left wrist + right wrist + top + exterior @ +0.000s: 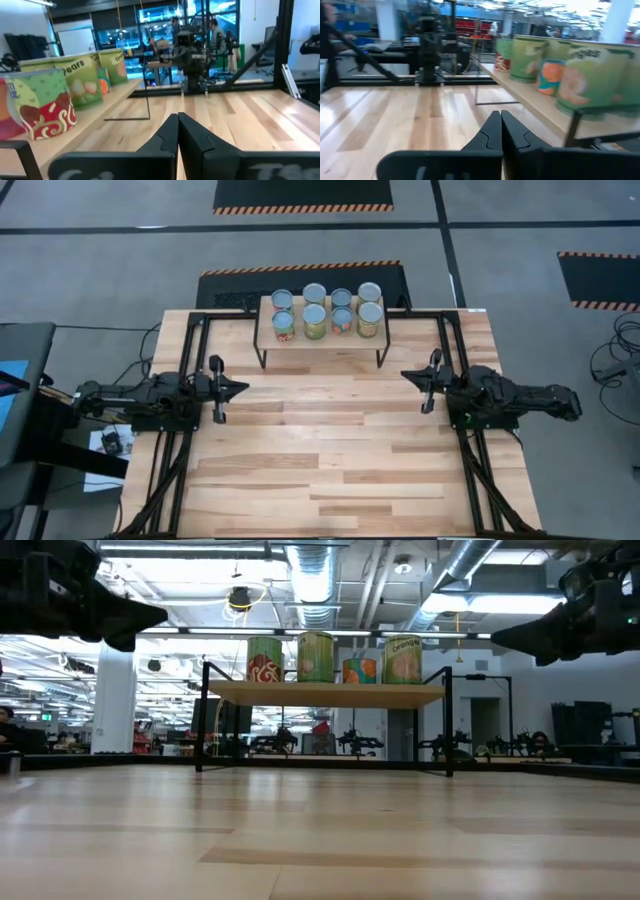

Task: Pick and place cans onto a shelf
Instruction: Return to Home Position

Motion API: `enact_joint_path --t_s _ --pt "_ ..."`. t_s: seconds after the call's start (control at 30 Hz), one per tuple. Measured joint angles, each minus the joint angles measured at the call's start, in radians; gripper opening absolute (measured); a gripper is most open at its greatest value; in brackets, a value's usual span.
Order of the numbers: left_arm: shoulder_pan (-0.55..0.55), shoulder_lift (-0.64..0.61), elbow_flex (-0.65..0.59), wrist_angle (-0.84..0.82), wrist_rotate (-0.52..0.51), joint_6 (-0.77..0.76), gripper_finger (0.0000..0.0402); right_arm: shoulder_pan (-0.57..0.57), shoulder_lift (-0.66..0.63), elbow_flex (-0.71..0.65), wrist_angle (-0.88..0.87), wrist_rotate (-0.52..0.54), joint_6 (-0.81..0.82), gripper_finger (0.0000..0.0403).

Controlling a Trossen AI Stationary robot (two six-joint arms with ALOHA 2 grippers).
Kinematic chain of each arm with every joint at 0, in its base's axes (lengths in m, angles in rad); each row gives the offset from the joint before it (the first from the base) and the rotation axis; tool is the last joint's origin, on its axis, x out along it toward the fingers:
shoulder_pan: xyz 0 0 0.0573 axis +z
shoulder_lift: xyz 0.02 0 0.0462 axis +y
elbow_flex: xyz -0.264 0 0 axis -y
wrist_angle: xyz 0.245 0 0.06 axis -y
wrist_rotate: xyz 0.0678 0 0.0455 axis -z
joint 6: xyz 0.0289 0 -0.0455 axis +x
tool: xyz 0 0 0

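**Eight cans are filling the shelf while both arms are waiting out wide**

The cans (327, 310) are standing upright in two rows of four on the shelf (325, 693), which is sitting at the 12 o'clock edge of the table (330, 460). They are packing the plank nearly from end to end, neighbours touching or just beside one another. That tight ranking appears to be what is letting all eight share so small a top. In the low view the front four are showing a red-and-green label at the 9 o'clock end, green labels next to it and at the 3 o'clock end, and a shorter blue-and-orange tin between them.

The left gripper (243, 388) is hovering at 9 o'clock above the table, clenched on nothing, its fingers (167, 134) pressing flat together. The right gripper (405, 374) is mirroring it at 3 o'clock, likewise clamped together and carrying nothing, its fingers (491, 131) meeting tip to tip. Each is pointing inward across the boards toward the other, and both are hanging well apart from the shelf's black legs.

The spacing is looking deliberate. With no can lying anywhere on the tabletop, nothing is calling for a grasp, and arms held wide and level are running little risk of nudging the crowded rows. Judging by this, the stocking is reading as finished and the pose as the arms' resting position.
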Motion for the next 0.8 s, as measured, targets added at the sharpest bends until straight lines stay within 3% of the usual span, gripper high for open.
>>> enact_joint_path --t_s 0.3,0.8 --pt "0.0 0.005 -0.001 -0.005 0.028 -0.061 0.0 -0.083 0.019 0.002 -0.023 -0.003 0.021 0.0031" --pt "0.0 0.005 -0.003 -0.005 0.029 -0.095 0.0 -0.095 0.019 0.001 -0.025 -0.002 0.024 0.0038"
